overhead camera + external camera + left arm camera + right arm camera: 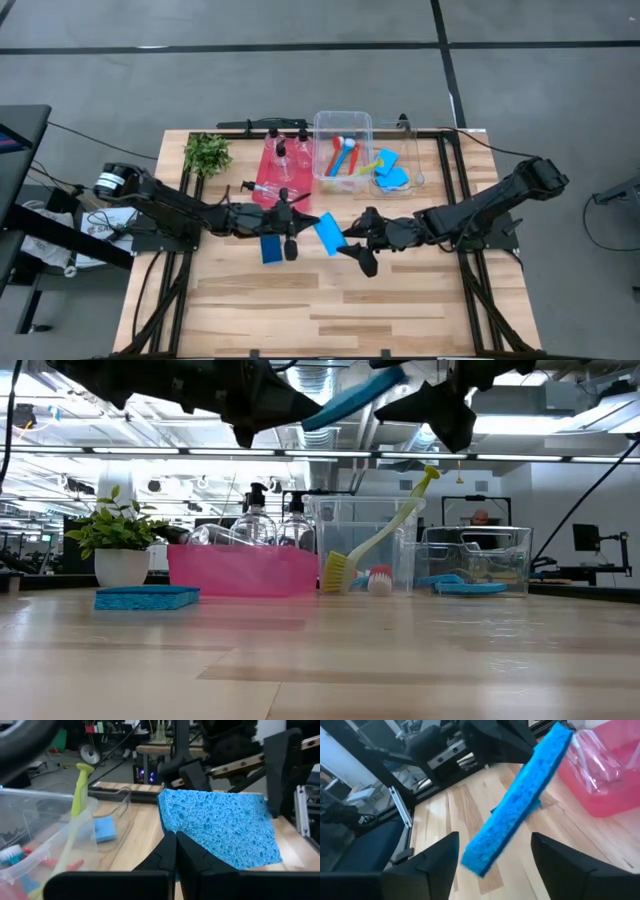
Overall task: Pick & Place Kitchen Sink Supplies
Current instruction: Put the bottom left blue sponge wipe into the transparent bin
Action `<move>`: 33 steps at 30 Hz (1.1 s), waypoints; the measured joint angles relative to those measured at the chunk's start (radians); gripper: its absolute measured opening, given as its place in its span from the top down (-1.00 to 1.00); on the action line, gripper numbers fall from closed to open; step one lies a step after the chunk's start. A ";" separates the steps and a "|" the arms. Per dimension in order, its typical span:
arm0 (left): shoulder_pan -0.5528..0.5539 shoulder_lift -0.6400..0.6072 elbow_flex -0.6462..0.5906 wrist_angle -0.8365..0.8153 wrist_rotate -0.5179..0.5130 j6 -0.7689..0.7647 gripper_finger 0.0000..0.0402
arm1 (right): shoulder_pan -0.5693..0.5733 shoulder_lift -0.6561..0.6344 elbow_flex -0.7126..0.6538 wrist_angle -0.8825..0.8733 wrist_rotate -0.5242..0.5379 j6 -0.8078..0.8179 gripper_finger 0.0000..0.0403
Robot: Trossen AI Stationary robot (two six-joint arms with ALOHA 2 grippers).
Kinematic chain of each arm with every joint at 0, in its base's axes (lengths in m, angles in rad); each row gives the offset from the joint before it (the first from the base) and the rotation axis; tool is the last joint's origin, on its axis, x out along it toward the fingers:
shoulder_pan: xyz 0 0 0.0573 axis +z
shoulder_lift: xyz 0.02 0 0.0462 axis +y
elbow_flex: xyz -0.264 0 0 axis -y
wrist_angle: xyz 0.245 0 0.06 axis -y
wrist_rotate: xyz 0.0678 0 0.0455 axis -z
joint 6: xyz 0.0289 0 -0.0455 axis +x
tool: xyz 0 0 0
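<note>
The left gripper (175, 839) is closed on the corner of a blue sponge (220, 827), holding it in the air above the middle of the table (400, 300). The sponge hangs tilted, one long edge higher than the other. The right gripper (495, 840) faces it from the other side with its fingers spread wide on either side of the sponge and touching neither face.

The hold looks slight, a pinch at one corner of something soft. If the left arm swings quickly, the sponge could twist out and fall to the wood. If the right fingers close off-centre, they could knock it loose rather than take it.

A second sponge (271, 247) lies flat on the table just beside the left gripper. More blue sponges sit in the small clear bin (415, 160) at the back right; they look like two, but overlap too much to be sure. The larger clear bin (343, 120) in the middle holds at least four brushes: two red (335, 157), one blue (347, 157) and one yellow-green (368, 165). The red tray (268, 172) to its left holds clear bottles (283, 155), at least three, one lying down. One potted plant (207, 152) stands at the back left.
</note>
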 joint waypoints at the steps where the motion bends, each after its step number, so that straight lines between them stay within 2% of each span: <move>1: 0.000 -0.002 0.000 0.006 0.001 0.000 0.98 | -0.005 0.000 0.000 0.008 0.000 0.000 -0.21; 8: 0.000 -0.004 0.000 0.006 0.019 -0.040 0.98 | -0.055 0.000 0.000 0.056 0.000 -0.008 -0.15; 13: 0.000 -0.004 0.000 0.014 0.019 -0.073 0.98 | -0.087 0.000 0.000 0.058 0.000 0.011 0.03; 17: 0.000 -0.003 0.000 0.023 0.018 -0.099 0.98 | -0.106 0.001 0.000 0.057 -0.009 0.049 0.31; 23: 0.001 -0.003 0.000 0.031 0.015 -0.101 0.98 | -0.116 0.001 0.000 0.055 -0.045 0.051 0.92; 29: 0.014 -0.003 0.000 0.032 0.016 -0.152 0.94 | -0.116 0.001 0.000 0.056 -0.047 0.051 0.96; 33: 0.026 -0.007 0.000 0.028 0.015 -0.163 0.82 | -0.116 0.000 0.000 0.053 -0.047 0.046 0.97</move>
